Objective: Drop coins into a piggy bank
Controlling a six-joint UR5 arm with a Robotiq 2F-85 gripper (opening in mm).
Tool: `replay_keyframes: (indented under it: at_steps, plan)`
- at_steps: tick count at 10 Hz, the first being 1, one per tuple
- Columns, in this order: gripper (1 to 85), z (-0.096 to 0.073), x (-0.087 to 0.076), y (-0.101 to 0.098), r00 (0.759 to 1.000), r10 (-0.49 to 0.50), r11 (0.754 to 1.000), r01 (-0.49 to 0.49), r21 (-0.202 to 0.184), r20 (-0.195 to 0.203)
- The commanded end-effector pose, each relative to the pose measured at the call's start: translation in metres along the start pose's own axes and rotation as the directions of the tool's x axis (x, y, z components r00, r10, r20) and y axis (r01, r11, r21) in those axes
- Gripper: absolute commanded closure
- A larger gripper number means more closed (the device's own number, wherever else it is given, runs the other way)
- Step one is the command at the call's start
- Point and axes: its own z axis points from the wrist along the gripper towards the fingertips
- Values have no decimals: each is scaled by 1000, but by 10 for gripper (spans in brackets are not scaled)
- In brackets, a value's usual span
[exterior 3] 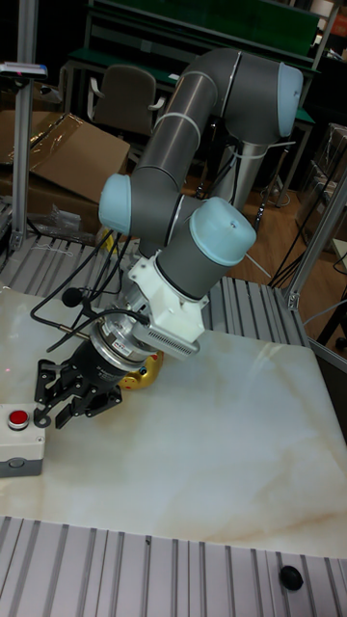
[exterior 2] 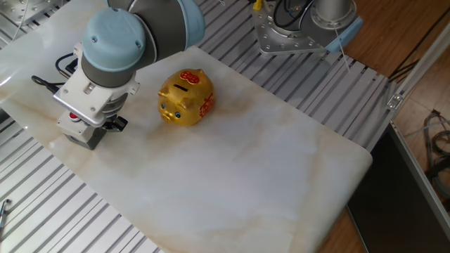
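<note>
The gold piggy bank (exterior 2: 185, 97) with red patterns stands upright on the white marble board (exterior 2: 267, 169), its slot facing up. In the tall fixed view only a gold sliver of the piggy bank (exterior 3: 146, 370) shows behind the arm's wrist. My gripper (exterior 3: 55, 410) hangs low over the board, left of the pig and just above and right of the grey box. Its black fingers (exterior 3: 42, 386) look spread apart with nothing between them. In the fixed view the wrist (exterior 2: 112, 53) hides the gripper. No coins are in view.
A grey box with a red button (exterior 3: 19, 439) sits near the board's edge, and this grey box (exterior 2: 83, 133) lies under the wrist in the fixed view. Black cables (exterior 3: 67, 301) trail behind the arm. The arm's metal base (exterior 2: 292, 31) stands beyond the board. Ribbed aluminium table (exterior 2: 63, 211) surrounds it.
</note>
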Motion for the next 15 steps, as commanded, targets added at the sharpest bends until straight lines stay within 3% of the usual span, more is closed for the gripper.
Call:
replay_keyframes:
  at_steps: [1,11,15]
  plan:
    - [497,2,0,0,1000,6,1000,-6,-10,4]
    - [527,2,1,-4,1000,3,1000,-3,7,1]
    - [593,2,0,-8,1000,11,1000,-11,20,6]
